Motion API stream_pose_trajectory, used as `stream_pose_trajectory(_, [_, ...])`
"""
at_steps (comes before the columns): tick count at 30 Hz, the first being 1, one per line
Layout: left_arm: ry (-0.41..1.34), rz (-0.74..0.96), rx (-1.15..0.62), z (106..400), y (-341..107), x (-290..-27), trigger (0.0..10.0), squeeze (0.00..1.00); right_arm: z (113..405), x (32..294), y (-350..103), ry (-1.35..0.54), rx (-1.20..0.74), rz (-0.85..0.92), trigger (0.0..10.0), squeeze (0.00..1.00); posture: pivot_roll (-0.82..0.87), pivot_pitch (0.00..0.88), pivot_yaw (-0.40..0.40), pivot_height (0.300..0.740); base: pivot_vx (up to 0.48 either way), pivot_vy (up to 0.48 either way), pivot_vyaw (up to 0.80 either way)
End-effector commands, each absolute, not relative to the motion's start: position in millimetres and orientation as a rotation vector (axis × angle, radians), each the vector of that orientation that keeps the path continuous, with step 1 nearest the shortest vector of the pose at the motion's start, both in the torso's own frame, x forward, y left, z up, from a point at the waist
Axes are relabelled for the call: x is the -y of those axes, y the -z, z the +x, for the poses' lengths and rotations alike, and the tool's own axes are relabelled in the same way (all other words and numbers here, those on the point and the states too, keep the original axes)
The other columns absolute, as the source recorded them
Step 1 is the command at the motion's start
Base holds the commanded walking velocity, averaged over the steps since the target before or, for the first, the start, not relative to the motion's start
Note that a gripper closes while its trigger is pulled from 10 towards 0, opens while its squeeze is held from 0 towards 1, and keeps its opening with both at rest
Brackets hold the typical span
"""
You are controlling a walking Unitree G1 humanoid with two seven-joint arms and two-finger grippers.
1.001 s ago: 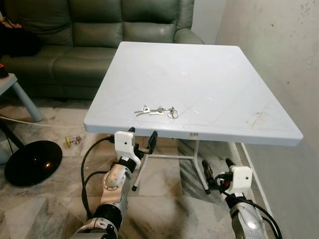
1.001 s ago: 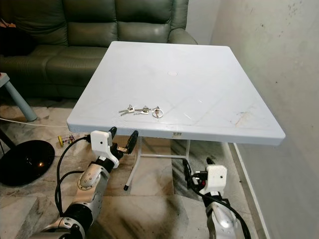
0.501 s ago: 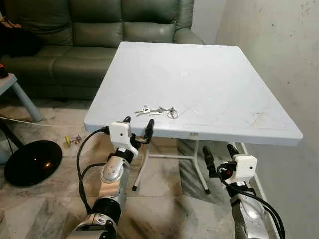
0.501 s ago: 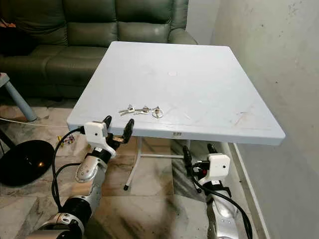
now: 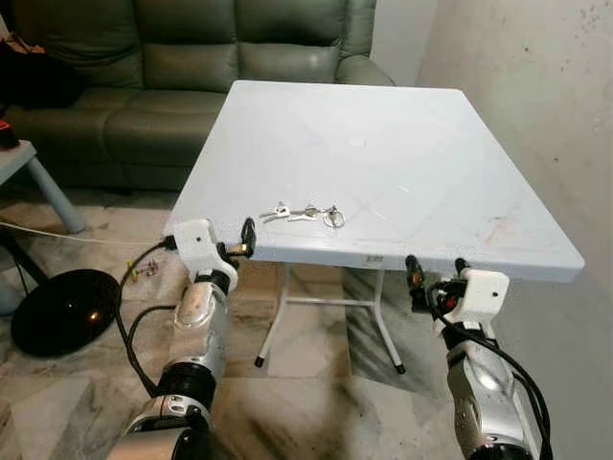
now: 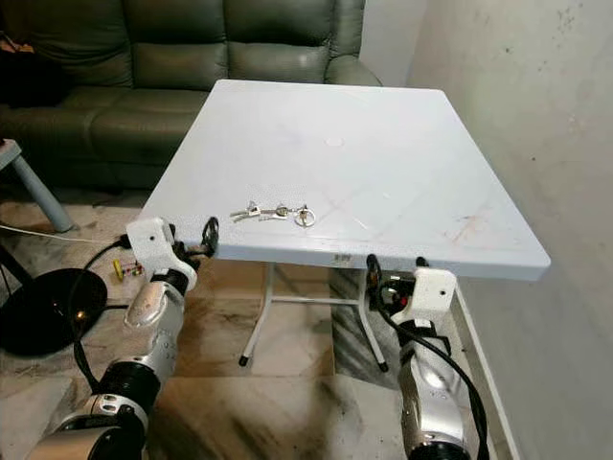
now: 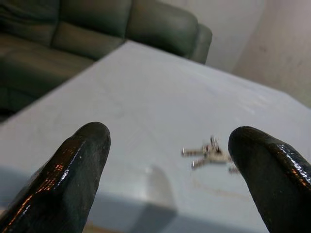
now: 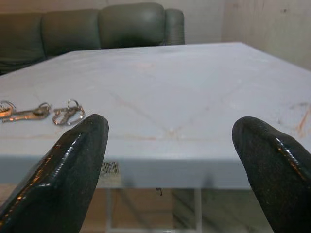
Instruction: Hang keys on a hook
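— White plastic desk (image 5: 402, 182), and both silver arms are raised toward its near edge. How do they stand?

— Left gripper (image 5: 235, 251) is at the desk's front left corner, level with the rim, fingers spread wide and pointing in over the top. Right gripper (image 5: 436, 273) is just in front of the front edge, farther toward the wall side, fingers also wide apart and holding nothing.

— And the keys (image 5: 302, 213)?

— Lying flat on the desk near the front edge, a small silver bunch with a ring at the end toward the wall. They sit between the two grippers but apart from both, closer to the left one.

— Do the wrist cameras add anything?

— The left wrist view looks across the desk top from the corner; the keys (image 7: 211, 154) appear between its two black fingers (image 7: 68, 179), blurred. The right wrist view looks from just in front, so it catches the desk's front rim with a small barcode label (image 8: 111, 169) and part of the legs under it; the keys (image 8: 43, 112) lie off toward one finger.

— Anything hard to make out?

— How many keys are on the ring. Behind the desk stands a green leather sofa (image 5: 192, 67), cut off by the frame, and a dark round base (image 5: 57, 311) on the marble floor is partly cropped too.
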State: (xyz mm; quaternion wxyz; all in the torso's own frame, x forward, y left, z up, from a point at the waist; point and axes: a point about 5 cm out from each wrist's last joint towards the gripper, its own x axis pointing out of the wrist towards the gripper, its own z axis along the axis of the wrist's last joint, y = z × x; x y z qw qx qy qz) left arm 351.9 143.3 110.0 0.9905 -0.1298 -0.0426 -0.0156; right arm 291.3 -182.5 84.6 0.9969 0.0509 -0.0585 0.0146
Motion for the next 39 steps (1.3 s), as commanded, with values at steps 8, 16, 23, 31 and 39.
stream_pose_trajectory(8, [0.125, -0.178, 0.184, 335, -126, -143, 10.0, 0.0, 278, 176, -112, -0.108, 0.234, 0.018, 10.0, 0.0, 0.12, 0.0, -0.029, 0.74, 0.0, 0.0, 0.0])
stream_pose_trajectory(16, [0.272, -0.259, 0.163, 297, -116, -121, 10.0, 0.0, 258, 168, -108, -0.122, 0.213, 0.04, 10.0, 0.0, 0.12, 0.0, -0.028, 0.74, 0.0, 0.0, 0.0])
stream_pose_trajectory(23, [0.257, -0.258, 0.118, 283, -112, -131, 10.0, 0.0, 250, 164, -109, -0.12, 0.195, 0.053, 10.0, 0.0, 0.11, 0.0, -0.026, 0.74, 0.0, 0.0, 0.0])
stream_pose_trajectory(31, [0.261, -0.231, 0.128, 282, -120, -130, 10.0, 0.0, 250, 166, -114, -0.109, 0.201, 0.058, 10.0, 0.0, 0.11, 0.0, -0.024, 0.74, 0.0, 0.0, 0.0])
stream_pose_trajectory(39, [0.276, -0.207, 0.108, 276, -117, -124, 10.0, 0.0, 248, 163, -115, -0.109, 0.188, 0.064, 10.0, 0.0, 0.11, 0.0, -0.029, 0.74, 0.0, 0.0, 0.0])
